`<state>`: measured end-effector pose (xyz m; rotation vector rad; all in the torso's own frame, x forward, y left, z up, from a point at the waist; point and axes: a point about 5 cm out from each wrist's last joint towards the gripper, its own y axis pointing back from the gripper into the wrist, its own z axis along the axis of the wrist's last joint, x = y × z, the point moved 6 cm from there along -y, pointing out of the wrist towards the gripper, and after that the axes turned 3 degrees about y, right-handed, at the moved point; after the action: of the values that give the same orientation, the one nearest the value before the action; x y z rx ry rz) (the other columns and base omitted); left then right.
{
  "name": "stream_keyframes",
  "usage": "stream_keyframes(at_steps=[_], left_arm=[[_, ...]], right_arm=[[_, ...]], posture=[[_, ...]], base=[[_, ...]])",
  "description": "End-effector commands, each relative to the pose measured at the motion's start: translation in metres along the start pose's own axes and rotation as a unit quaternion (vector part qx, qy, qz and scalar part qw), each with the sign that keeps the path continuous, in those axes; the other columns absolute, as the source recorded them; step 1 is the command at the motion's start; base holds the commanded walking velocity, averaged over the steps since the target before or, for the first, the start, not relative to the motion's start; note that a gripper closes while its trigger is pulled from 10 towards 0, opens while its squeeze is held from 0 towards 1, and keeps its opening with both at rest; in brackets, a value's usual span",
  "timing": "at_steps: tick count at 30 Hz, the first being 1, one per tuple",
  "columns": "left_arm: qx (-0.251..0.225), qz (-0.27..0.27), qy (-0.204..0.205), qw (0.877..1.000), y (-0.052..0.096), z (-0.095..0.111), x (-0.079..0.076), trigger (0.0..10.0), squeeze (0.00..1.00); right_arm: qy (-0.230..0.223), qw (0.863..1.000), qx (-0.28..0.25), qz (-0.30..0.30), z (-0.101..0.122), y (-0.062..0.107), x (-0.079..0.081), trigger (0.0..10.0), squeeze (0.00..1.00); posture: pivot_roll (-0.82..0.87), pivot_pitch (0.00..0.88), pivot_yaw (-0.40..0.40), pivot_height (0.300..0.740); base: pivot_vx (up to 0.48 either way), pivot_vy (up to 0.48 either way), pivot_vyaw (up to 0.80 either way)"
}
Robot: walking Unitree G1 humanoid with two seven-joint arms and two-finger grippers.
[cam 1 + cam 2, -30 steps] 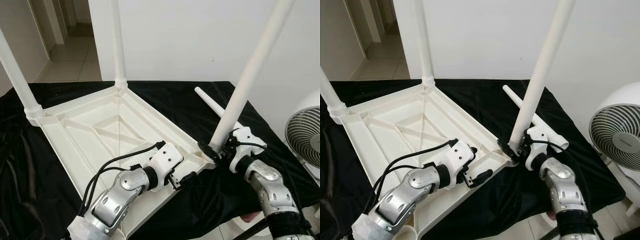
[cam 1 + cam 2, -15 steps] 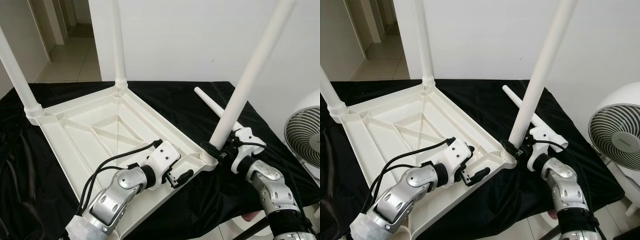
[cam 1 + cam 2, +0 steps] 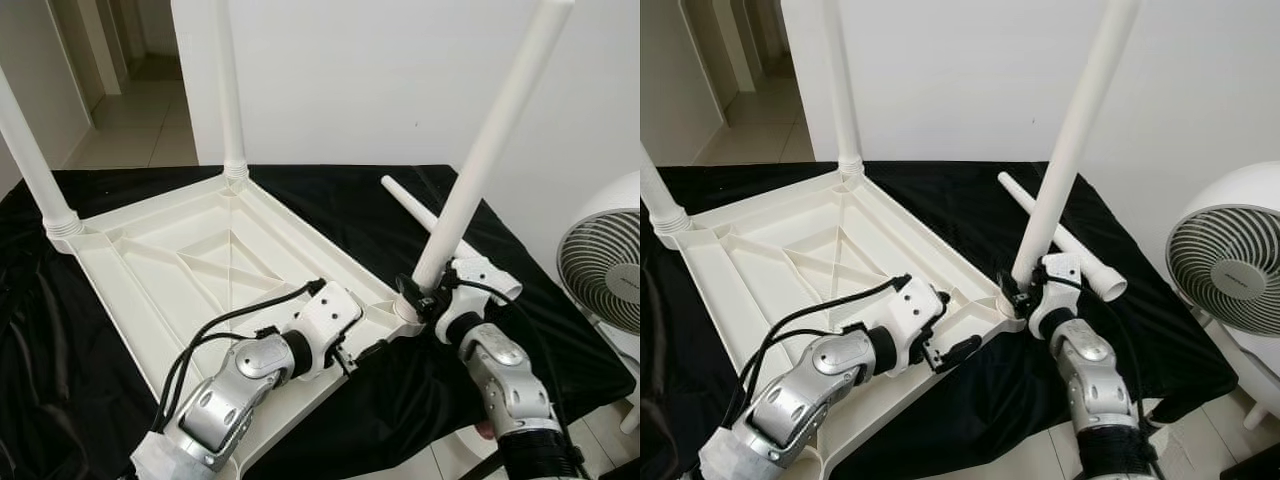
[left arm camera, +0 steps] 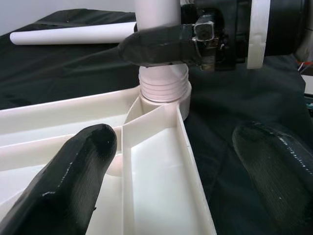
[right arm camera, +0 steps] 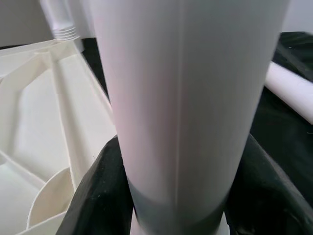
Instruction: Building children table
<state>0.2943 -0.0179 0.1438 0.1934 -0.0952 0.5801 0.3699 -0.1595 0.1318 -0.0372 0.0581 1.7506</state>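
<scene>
The white plastic table top point(image 3: 200, 260) lies upside down on black cloth. Two white legs point(image 3: 228, 90) point(image 3: 28, 150) stand in its far corners. A third leg point(image 3: 480, 170) rises tilted from the near right corner socket point(image 4: 164, 88), and my right gripper point(image 3: 418, 300) is shut on it just above the threaded end. Both black fingers point(image 5: 98, 196) wrap the leg point(image 5: 186, 98). My left gripper point(image 3: 365, 352) is open beside that corner, one finger point(image 4: 73, 181) over the table's ribs and the other over the cloth. A fourth leg point(image 3: 1060, 240) lies loose on the cloth behind.
A white floor fan point(image 3: 605, 270) stands at the right, off the cloth's edge. A white wall runs close behind the table, with a doorway and tiled floor at the back left. Black cloth point(image 3: 40, 340) hangs over the left side.
My right arm has swung in toward the table corner with the leg, which now stands a little steeper at the socket. The left gripper has hardly moved. The camera shifted slightly.
</scene>
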Motion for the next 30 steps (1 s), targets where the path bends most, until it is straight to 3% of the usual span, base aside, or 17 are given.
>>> stream_keyframes(at_steps=[1,7,13,19,20,21,27,28,30], left_arm=[[0.004,-0.023,0.002,1.000,-0.001,-0.001,-0.008,10.0,0.00],[0.004,-0.022,0.004,1.000,-0.001,-0.002,-0.010,10.0,0.00],[0.004,-0.021,0.005,1.000,-0.001,-0.003,-0.011,10.0,0.00],[0.004,-0.023,0.004,1.000,-0.002,-0.003,-0.013,10.0,0.00],[0.004,-0.024,0.004,1.000,-0.002,-0.003,-0.013,10.0,0.00],[0.004,-0.024,0.003,1.000,-0.002,-0.003,-0.012,10.0,0.00],[0.003,-0.025,0.002,1.000,-0.002,-0.003,-0.013,10.0,0.00],[0.003,-0.025,0.002,1.000,-0.003,-0.003,-0.013,10.0,0.00],[0.003,-0.025,0.002,1.000,-0.003,-0.003,-0.013,10.0,0.00]], right_arm=[[-0.007,0.997,0.047,-0.064,-0.024,0.006,-0.004,0.0,0.00],[-0.031,0.986,0.051,-0.155,-0.027,0.012,-0.004,0.0,0.00],[-0.048,0.984,0.041,-0.166,-0.020,0.014,0.009,0.0,0.00],[-0.045,0.983,0.035,-0.174,-0.017,0.015,0.003,0.0,0.00],[-0.043,0.983,0.034,-0.177,-0.017,0.015,0.003,0.5,0.00],[-0.040,0.984,0.031,-0.173,-0.015,0.014,0.005,10.0,0.00],[-0.040,0.986,0.016,-0.164,-0.009,0.013,0.006,10.0,0.00],[-0.048,0.986,0.006,-0.157,-0.005,0.013,0.006,10.0,1.00],[-0.047,0.987,-0.001,-0.153,-0.002,0.013,0.005,10.0,1.00]], posture=[[0.01,0.029,-0.031,0.740],[0.01,0.027,-0.042,0.740],[0.01,0.016,-0.048,0.740],[0.01,0.009,-0.050,0.740],[0.01,0.009,-0.050,0.740],[0.01,0.009,-0.050,0.740],[0.01,0.000,-0.052,0.740],[0.01,0.000,-0.053,0.740],[0.01,0.000,-0.053,0.740]], base=[[0.000,0.000,0.00],[0.000,0.000,0.00],[0.000,0.000,0.00],[0.000,0.000,0.00],[0.000,0.000,0.00],[0.000,0.000,0.00],[0.000,0.000,0.00],[0.000,0.000,0.00],[0.000,0.000,0.00]])
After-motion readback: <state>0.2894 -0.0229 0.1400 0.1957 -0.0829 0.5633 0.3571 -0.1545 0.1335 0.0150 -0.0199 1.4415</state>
